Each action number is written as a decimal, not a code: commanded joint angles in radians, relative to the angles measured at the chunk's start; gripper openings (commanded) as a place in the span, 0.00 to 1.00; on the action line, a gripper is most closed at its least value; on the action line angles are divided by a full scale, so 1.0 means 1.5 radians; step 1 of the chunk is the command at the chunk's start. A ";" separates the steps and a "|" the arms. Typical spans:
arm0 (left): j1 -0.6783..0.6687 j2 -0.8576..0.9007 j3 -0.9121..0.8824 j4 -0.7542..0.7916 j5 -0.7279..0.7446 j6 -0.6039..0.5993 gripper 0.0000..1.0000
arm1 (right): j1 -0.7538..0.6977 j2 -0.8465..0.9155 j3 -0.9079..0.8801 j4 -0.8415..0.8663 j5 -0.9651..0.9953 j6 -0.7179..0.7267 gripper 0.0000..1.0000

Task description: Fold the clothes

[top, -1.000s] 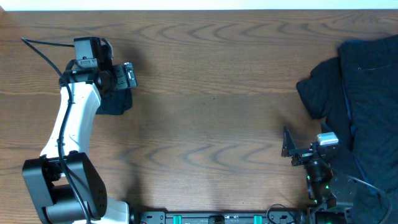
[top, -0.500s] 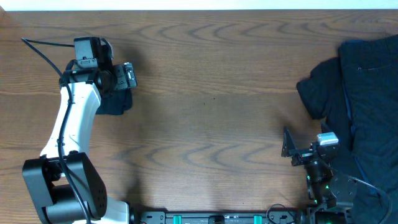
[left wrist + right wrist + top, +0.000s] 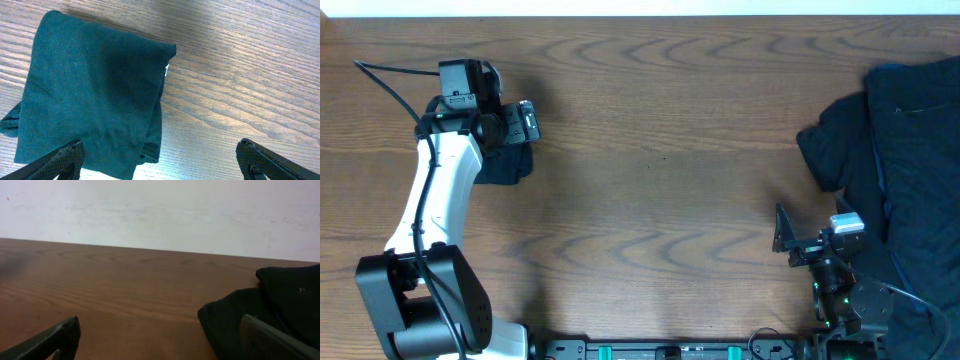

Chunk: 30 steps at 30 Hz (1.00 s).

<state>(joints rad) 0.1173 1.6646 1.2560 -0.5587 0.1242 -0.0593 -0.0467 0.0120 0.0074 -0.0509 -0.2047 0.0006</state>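
Observation:
A small folded rectangle of dark navy clothes (image 3: 90, 95) lies flat on the wood, with a tiny white tag (image 3: 166, 70) at its right edge. My left gripper (image 3: 159, 147) hovers open well above its near right edge, touching nothing. From overhead the left gripper (image 3: 515, 125) covers most of that folded piece (image 3: 508, 167). A loose heap of dark clothes (image 3: 900, 140) sprawls at the far right. My right gripper (image 3: 785, 235) stands open and well above the table, left of the heap. In the right wrist view the heap (image 3: 280, 295) sits by the right fingertip (image 3: 272, 340).
The wooden table (image 3: 660, 180) spreads between the two arms. A black cable (image 3: 385, 85) trails from the left arm toward the back left corner. A pale wall (image 3: 160, 210) rises behind the far table edge.

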 commanded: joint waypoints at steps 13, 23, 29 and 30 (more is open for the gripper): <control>-0.002 -0.270 -0.008 -0.063 -0.001 -0.004 0.98 | -0.005 -0.004 -0.002 -0.003 0.004 0.012 0.99; -0.016 -0.562 -0.175 -0.045 -0.001 -0.004 0.98 | -0.005 -0.004 -0.002 -0.003 0.004 0.012 0.99; -0.016 -0.742 -0.389 0.061 -0.001 -0.004 0.98 | -0.005 -0.004 -0.002 -0.003 0.004 0.012 0.99; -0.016 -0.765 -0.420 0.078 -0.001 -0.004 0.98 | -0.005 -0.004 -0.002 -0.003 0.004 0.012 0.99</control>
<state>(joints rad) 0.0959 0.5896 0.7200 -0.4747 0.1246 -0.0593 -0.0467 0.0120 0.0074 -0.0513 -0.2047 0.0006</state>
